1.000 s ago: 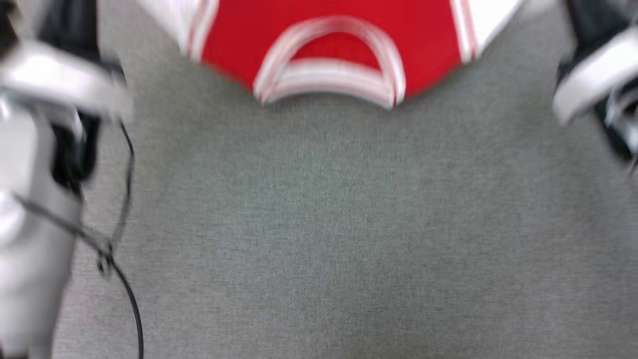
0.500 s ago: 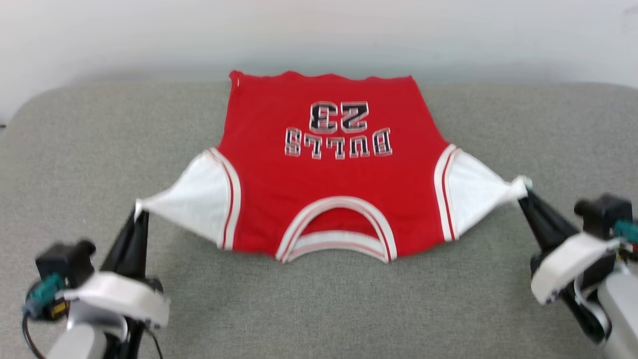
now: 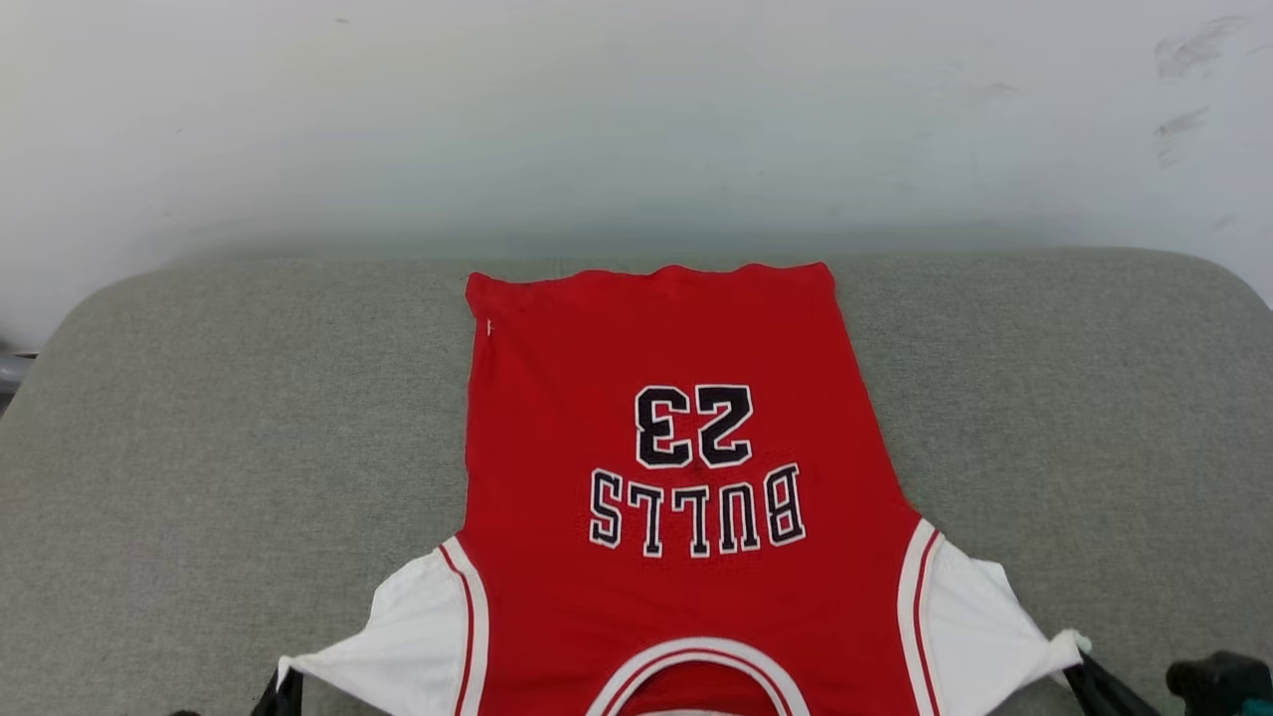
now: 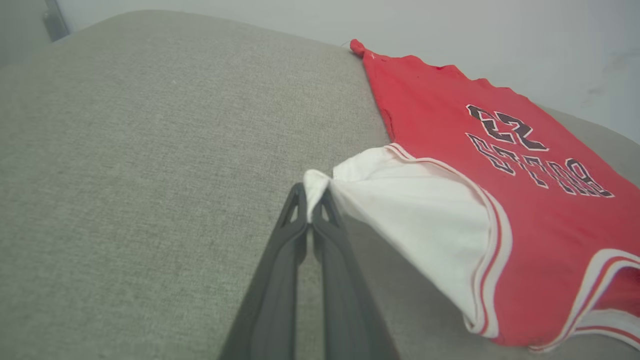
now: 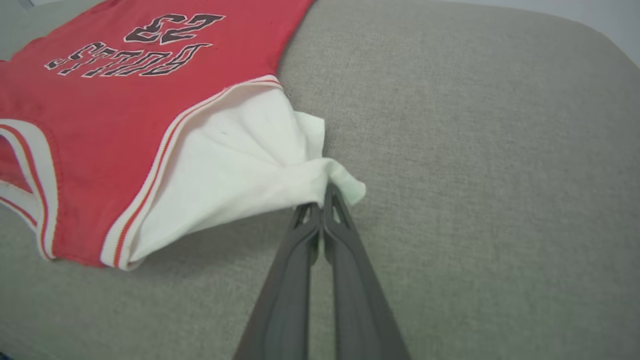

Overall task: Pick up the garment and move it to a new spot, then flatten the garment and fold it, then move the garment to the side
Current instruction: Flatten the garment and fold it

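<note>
The left end effector [image 4: 312,200] is pinched closed on the tip of the left sleeve [image 4: 410,215], and the right end effector [image 5: 324,202] likewise on the right sleeve [image 5: 230,165]. Between them the garment [image 3: 686,338] lies print-up on the grey cushion [image 3: 249,418]. Its long axis runs straight away from the robot, collar [image 3: 696,661] nearest. Each arm is equally near.

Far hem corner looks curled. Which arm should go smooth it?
Left, probably. The curled corner is on the shirt's left edge, the left gripper's side; it must release its sleeve first.
</note>
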Tool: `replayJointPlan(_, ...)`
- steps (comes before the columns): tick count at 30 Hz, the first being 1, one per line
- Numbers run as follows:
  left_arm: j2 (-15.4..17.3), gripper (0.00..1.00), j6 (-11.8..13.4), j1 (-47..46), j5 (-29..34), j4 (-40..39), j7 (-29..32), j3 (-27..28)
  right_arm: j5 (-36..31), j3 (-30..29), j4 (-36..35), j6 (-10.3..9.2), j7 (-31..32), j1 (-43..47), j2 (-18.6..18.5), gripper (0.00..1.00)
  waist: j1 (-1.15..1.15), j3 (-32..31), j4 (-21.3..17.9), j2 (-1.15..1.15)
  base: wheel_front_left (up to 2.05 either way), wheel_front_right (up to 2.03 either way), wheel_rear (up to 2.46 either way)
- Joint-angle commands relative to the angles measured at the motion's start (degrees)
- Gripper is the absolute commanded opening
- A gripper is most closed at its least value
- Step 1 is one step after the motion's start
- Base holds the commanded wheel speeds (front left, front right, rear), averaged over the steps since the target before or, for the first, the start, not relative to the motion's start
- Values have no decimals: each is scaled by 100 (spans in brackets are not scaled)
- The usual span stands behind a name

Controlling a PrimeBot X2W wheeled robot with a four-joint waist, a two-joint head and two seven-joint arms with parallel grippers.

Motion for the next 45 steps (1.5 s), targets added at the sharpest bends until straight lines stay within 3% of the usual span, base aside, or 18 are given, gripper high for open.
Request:
replayJointPlan(1, -10, 0, 28, 137, 1, 59, -29, 16, -74, -85, -72, -10, 36, 249, 37, 0, 2, -19, -6, 0, 0, 0, 0)
replayJointPlan(9, -224, 0, -48, 517, -126, 450, -53, 125, -198, -498, -36, -10, 194, 1146, 138, 0, 2, -91, -12, 0, 0, 0, 0)
replayJointPlan(16, -388, 0, -162, 444, 1, 612, -63, 160, -171, -636, -106, -10, 235, 1226, 267, 1, 2, -122, -14, 0, 0, 0, 0)
replayJointPlan(17, -409, 0, -190, 415, 35, 610, -64, 158, -166, -669, -147, -10, 253, 1175, 285, 41, 2, -122, -13, 0, 0, 0, 0)
replayJointPlan(18, -429, 0, -210, 385, 64, 599, -65, 154, -157, -729, -196, -10, 248, 1111, 299, 89, 2, -121, -10, 0, 0, 0, 0)
replayJointPlan(19, -452, 0, -240, 353, 94, 583, -65, 154, -160, -779, -250, -10, 242, 1053, 304, 100, 2, -120, -5, 0, 0, 0, 0)
replayJointPlan(26, -546, 0, -330, 201, 314, 417, -60, 147, -184, -1478, -958, -9, 311, 445, 68, 100, 2, -91, 106, 0, 0, 0, 0)
replayJointPlan(30, -595, 0, -330, 128, 460, 223, -55, 116, -183, -1854, -1508, -7, 685, -220, -149, 100, 2, -9, 244, 0, 0, 0, 0)
replayJointPlan(36, -578, 0, -359, -200, 689, -140, -54, 0, 17, -1750, -2080, -7, 1888, -1602, -544, 100, 2, 475, 605, 0, 0, 0, 0)
replayJointPlan(45, -793, 0, -470, -884, 981, -503, -54, -202, 404, -1040, -1487, -8, 4522, -3701, -900, 100, 2, 1407, 1208, 0, 0, 0, 0)
